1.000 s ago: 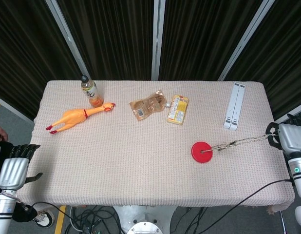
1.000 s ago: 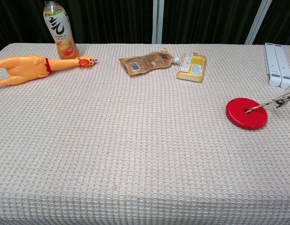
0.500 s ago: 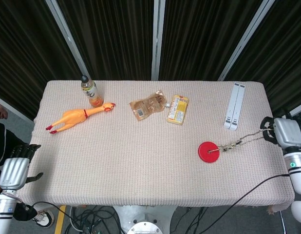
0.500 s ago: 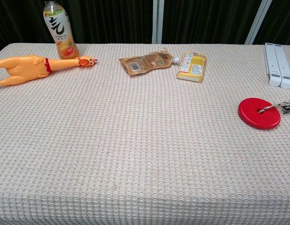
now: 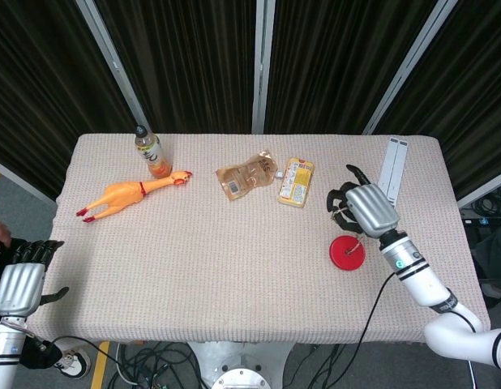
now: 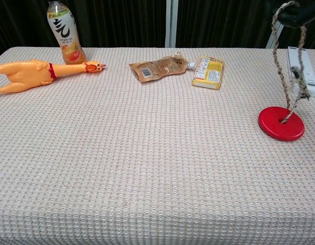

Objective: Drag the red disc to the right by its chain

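Fingers of the right hand (image 5: 366,208) clamp the chain (image 6: 285,76) above the red disc (image 6: 281,123); dragging looks finished, release next.

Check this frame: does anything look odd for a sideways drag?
Yes. The right hand holds the chain above the red disc, so it rises almost straight up rather than trailing flat toward the right. The disc lies flat on the table. Nothing is spilled or damaged.

The chain (image 6: 285,61) rises steeply from the red disc (image 6: 281,123); bottle (image 6: 64,31) far left.
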`<action>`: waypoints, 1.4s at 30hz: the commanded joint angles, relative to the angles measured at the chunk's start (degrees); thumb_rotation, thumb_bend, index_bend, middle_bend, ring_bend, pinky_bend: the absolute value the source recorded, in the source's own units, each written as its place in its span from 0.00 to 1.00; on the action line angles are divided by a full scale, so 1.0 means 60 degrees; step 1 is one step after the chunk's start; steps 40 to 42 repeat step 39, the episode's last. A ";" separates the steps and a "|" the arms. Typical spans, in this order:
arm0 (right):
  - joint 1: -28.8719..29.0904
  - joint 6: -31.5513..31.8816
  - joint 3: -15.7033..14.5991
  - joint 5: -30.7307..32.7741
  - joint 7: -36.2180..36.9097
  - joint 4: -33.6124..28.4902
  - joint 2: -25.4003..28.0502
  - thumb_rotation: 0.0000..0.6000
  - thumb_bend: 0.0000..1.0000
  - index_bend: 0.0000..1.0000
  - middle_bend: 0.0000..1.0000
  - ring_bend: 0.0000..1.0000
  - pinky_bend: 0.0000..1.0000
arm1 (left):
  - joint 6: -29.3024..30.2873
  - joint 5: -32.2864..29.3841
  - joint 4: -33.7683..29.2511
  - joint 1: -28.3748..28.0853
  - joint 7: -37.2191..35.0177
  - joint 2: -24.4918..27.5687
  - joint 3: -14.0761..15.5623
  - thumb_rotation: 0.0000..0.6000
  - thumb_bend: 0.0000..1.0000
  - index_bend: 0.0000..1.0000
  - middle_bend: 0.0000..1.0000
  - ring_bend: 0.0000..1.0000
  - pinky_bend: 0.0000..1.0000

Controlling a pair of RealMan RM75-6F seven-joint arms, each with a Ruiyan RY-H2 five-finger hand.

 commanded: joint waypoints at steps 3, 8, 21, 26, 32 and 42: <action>0.0162 0.0066 -0.0179 -0.0043 -0.0891 0.0153 -0.0669 1.00 0.49 0.93 0.94 0.39 0.05 | -0.0011 0.0001 0.0048 0.0006 -0.0034 -0.0018 0.0012 1.00 0.01 0.19 0.17 0.13 0.15; 0.0391 -0.1515 -0.0786 0.0350 -0.1159 -0.0138 0.0290 1.00 0.07 0.25 0.36 0.07 0.00 | -0.0019 -0.0001 0.0065 0.0002 -0.0088 0.0022 0.0002 1.00 0.01 0.19 0.17 0.13 0.15; -0.0841 0.0111 -0.1083 -0.0087 -0.0771 -0.0930 0.1411 1.00 0.00 0.00 0.00 0.00 0.00 | 0.0003 0.0067 0.0046 -0.0029 -0.0053 -0.0013 -0.0002 1.00 0.01 0.19 0.17 0.13 0.15; -0.1948 0.1468 -0.1739 -0.0947 -0.0573 -0.0878 0.1465 1.00 0.00 0.00 0.00 0.00 0.00 | 0.0124 0.0120 0.0026 0.0005 -0.0075 0.0001 -0.0012 1.00 0.01 0.19 0.17 0.13 0.15; -0.3700 0.3602 -0.2514 -0.1398 -0.1771 0.0459 0.0318 1.00 0.00 0.00 0.00 0.00 0.00 | 0.0206 0.0228 -0.0083 -0.0019 -0.0069 0.0090 -0.0033 1.00 0.01 0.19 0.17 0.13 0.15; -0.4975 0.5217 -0.2515 -0.1322 -0.1678 0.2114 -0.0927 1.00 0.00 0.00 0.00 0.00 0.00 | 0.0355 0.0376 -0.0108 0.0008 -0.0196 0.0160 -0.0019 1.00 0.01 0.19 0.17 0.12 0.15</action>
